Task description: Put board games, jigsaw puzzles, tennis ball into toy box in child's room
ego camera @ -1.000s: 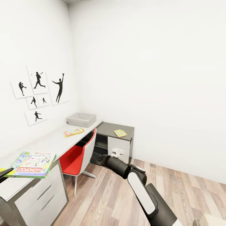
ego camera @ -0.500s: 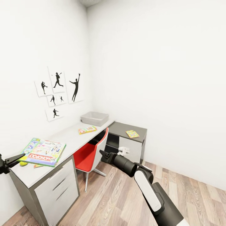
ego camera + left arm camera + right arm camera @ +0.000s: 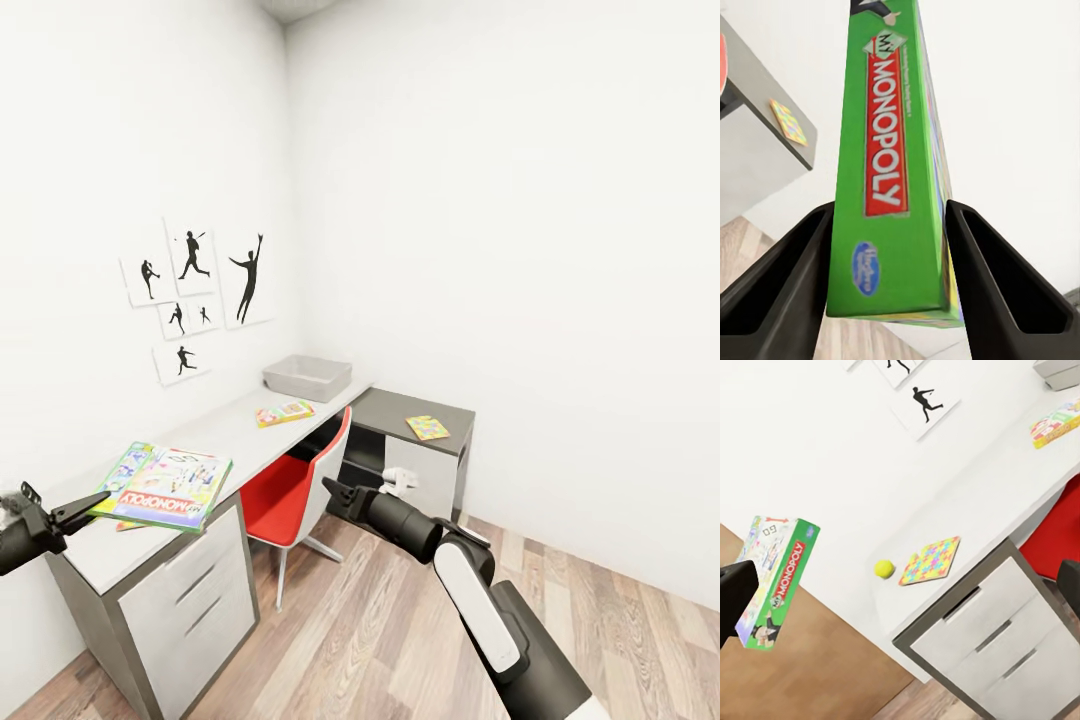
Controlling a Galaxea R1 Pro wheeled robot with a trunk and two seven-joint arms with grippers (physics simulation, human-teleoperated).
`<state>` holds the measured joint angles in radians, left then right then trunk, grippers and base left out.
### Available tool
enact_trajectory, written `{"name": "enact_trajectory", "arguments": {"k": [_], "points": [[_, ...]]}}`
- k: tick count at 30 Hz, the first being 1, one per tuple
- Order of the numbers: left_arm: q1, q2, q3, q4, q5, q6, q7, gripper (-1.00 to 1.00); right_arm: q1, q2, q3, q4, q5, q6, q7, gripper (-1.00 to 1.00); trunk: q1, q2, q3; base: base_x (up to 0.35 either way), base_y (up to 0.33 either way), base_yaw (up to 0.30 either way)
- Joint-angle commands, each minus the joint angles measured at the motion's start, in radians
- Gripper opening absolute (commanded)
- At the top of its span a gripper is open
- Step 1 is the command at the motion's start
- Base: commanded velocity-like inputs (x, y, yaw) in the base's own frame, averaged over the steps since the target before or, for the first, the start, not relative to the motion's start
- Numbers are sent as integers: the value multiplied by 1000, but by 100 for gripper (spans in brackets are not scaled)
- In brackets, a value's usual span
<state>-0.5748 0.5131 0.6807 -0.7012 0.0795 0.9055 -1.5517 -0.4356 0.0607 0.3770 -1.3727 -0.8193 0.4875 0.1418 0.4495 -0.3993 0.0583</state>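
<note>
One desk: long L-shaped light grey table (image 3: 215, 440) against white wall.
Far end: shallow pale grey toy box (image 3: 307, 377).
Near edge: yellow-green tennis ball (image 3: 884, 568) just beside multicolour jigsaw puzzle (image 3: 931, 560).
Left gripper (image 3: 889, 281): clamped on green Monopoly box (image 3: 896, 161).
Right gripper (image 3: 330, 493): empty.
Floor: open wood planks (image 3: 380, 640) beside red chair (image 3: 290, 490).

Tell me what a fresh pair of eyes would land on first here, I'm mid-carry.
The bright green Monopoly box clamped edge-on between the left gripper fingers, held over the near end of the table. Next, the red chair tucked under the table, and the black silhouette sports pictures on the wall above. On the near table end lie a tennis ball and a jigsaw puzzle beside it.
</note>
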Motion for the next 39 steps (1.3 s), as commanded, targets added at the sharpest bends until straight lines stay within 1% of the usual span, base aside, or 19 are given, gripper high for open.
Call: {"name": "enact_trajectory", "arguments": {"k": [1,4,9,13,18,20,23,25,26,27,28,29,30,31,32,33,34,37,39], "points": [[0,-2,1,0,-2,8,-2,-100,0,0,-1,0,-3,4,2,100,0,-1,0,62,-34,1],[0,-8,1,0,-3,6,0,-100,-1,-1,-1,0,-3,5,2,100,0,-1,0,161,-71,0],[0,-11,3,0,5,7,60,-100,-1,0,0,-2,-3,4,1,100,0,-1,0,245,-55,0],[-1,-11,4,-1,8,8,84,-100,-1,-1,-1,-5,-3,5,1,100,0,-1,0,112,-13,0],[-5,-11,7,-1,10,14,93,-100,0,-1,0,-67,-3,13,-2,100,0,-1,0,29,-3,0],[-16,-13,7,-1,10,21,99,-100,-2,1,-1,-84,-3,34,-8,100,0,-1,0,7,-1,0],[-89,-31,7,-2,8,52,125,-100,-42,13,-22,-114,-2,174,-29,100,0,-1,0,3,0,0],[-172,-52,6,-2,8,75,183,-100,-138,32,-78,-146,-3,313,-86,100,0,-1,0,1,0,0],[-216,-62,6,-1,9,83,224,-100,-193,51,-106,-150,-3,364,-131,100,0,-1,0,0,0,0],[-263,-69,6,-1,9,88,268,-100,-249,76,-128,-149,-4,403,-184,100,0,-1,0,0,0,0],[-287,-73,5,-1,9,92,290,-100,-277,90,-136,-147,-4,419,-214,100,0,-1,0,0,0,0],[-362,-90,4,0,9,105,356,-100,-368,114,-153,-134,-4,468,-311,100,0,-1,0,0,0,0],[-408,-102,3,1,9,112,396,-100,-428,114,-160,-118,-5,494,-371,100,0,-1,0,0,0,0],[-430,-109,3,2,8,114,415,-100,-457,114,-163,-107,-6,504,-398,100,0,-1,0,0,0,0],[-471,-119,2,5,8,118,449,-100,-512,114,-167,-79,-10,518,-445,100,0,-1,0,0,0,0],[-492,-123,2,10,8,120,467,-100,-542,114,-168,-60,-13,522,-466,100,0,-1,0,0,0,0],[-532,-134,2,29,8,122,502,-100,-596,114,-170,-20,-21,529,-497,100,0,-1,0,0,0,0],[-613,-156,1,108,8,123,576,-100,-701,114,-183,89,-41,538,-535,100,0,-1,0,0,0,0],[-645,-161,1,140,8,122,602,-100,-739,114,-195,141,-47,539,-542,100,0,-1,0,0,0,0]]}}
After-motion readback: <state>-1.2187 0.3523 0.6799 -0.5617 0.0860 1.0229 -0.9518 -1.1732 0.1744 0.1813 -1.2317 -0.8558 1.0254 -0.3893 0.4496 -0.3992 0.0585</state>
